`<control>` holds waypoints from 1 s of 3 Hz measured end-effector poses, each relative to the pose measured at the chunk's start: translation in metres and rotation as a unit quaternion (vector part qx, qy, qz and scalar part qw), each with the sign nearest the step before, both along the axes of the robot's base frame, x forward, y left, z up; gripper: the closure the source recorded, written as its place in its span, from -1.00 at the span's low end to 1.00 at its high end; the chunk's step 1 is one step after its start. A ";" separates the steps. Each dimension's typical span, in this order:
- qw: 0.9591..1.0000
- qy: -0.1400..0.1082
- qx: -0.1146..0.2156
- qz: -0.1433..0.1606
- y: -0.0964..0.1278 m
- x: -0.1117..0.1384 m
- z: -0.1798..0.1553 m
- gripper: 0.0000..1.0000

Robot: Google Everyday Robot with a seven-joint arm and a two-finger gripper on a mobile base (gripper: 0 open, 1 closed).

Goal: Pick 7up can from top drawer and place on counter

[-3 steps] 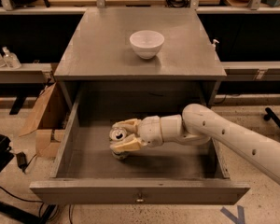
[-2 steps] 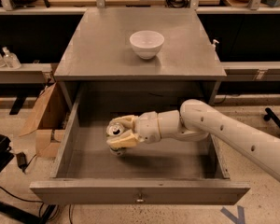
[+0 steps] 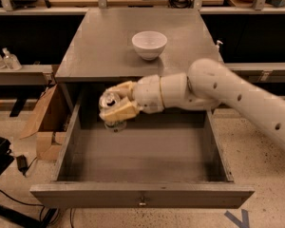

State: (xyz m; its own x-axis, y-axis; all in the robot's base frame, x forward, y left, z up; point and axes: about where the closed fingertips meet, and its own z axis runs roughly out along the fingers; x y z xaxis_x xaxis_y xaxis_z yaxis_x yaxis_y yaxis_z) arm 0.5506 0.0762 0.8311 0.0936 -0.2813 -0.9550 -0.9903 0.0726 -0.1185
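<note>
I am holding the gripper point(image 3: 112, 105) just below the front edge of the counter point(image 3: 95, 46), toward the counter's left corner. Its two tan fingers point(image 3: 122, 111) are closed around the can point(image 3: 108, 100), one on the far side and one on the near side. The can is hanging in the air over the back of the open drawer point(image 3: 142, 196), held roughly upright with its silver top facing up, clear of the drawer floor.

As I judge it, I am carrying out the lift. To do it well, I should be raising the can straight up until its lower end is above the counter's front edge. Only then should I be moving in over the counter, keeping the can upright and setting it down on bare surface in front of the bowl point(image 3: 149, 44), not against it.

The can is thin, smooth metal, round and likely slippery, so I am wanting a firm but not crushing squeeze. The fingers look like pale, padded blocks. The arm point(image 3: 228, 91) is a smooth white shell in rounded segments. The drawer and counter are flat, grey-painted wood with a matte finish. The bowl on the counter is glossy, white and round.
</note>
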 end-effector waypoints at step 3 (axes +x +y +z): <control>0.990 -0.031 -0.003 -0.138 0.063 0.134 0.173 1.00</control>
State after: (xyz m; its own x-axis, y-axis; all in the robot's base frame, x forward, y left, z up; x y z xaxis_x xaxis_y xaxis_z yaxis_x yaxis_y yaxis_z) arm 0.6843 0.1390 1.0040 0.0706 -0.3092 -0.9484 -0.9234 0.3394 -0.1794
